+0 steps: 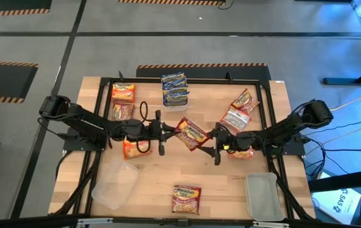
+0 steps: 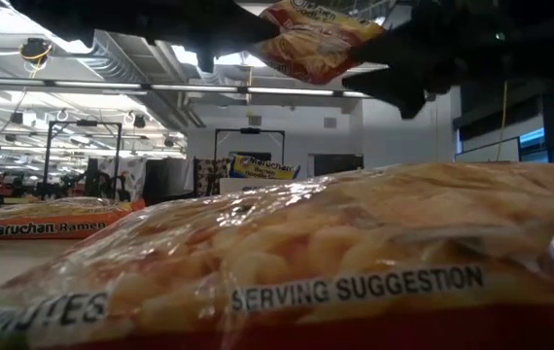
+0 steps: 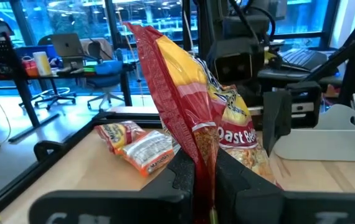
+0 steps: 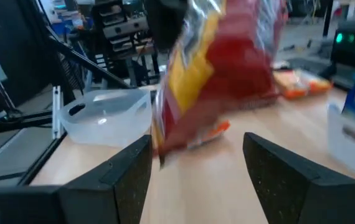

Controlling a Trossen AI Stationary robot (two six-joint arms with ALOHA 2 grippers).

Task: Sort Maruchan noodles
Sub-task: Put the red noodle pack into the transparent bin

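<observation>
Nearest the front edge of the table (image 1: 98, 88) a red Maruchan packet (image 1: 186, 198) lay flat, between a clear tub (image 1: 114, 185) and a white tub (image 1: 262, 196). Mid-table, the left gripper (image 1: 166, 133) was clamped on the edge of a red roast-beef packet (image 1: 192, 134), held up off the wood; its fingers (image 3: 184, 180) pinched the wrapper's seam. Facing it, the right gripper (image 1: 215, 140) stood with jaws apart just beside the packet's other end, not touching it as far as I could tell. Farther back lay orange packets (image 1: 123, 93), blue packets (image 1: 175, 88) and more red ones (image 1: 240, 109). The risk here was a fumbled handover: the thin pinch on slick film could slip, or the right jaws could close beside the wrapper, dropping the packet onto the wrong pile.
</observation>
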